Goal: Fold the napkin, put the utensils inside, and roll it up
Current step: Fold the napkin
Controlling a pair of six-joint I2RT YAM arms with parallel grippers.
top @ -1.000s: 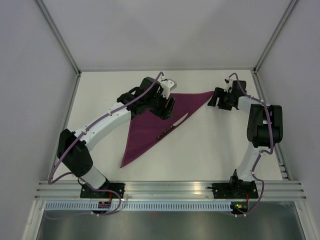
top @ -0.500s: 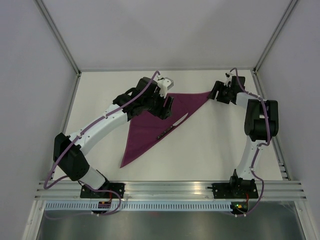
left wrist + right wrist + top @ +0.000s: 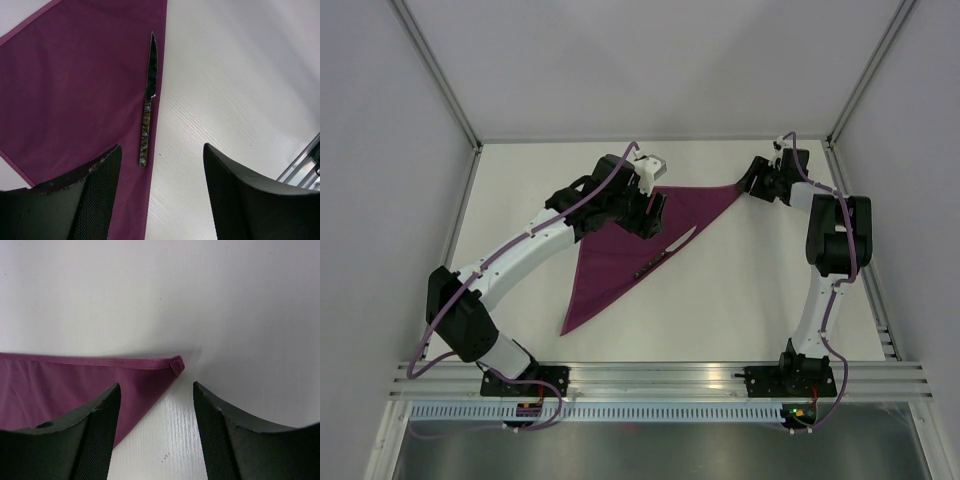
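White arms (image 3: pixel 520 250) carry black joints (image 3: pixel 460 315) (purple cables (image 3: pixel 420 355) alongside) and mesh-textured fingers (image 3: pixel 100 197).

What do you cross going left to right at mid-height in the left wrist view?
napkin → knife, lying just inside the napkin's right edge → bare table

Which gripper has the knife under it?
The left gripper: its camera shows the knife along the napkin edge, while the right gripper sees only a napkin corner.
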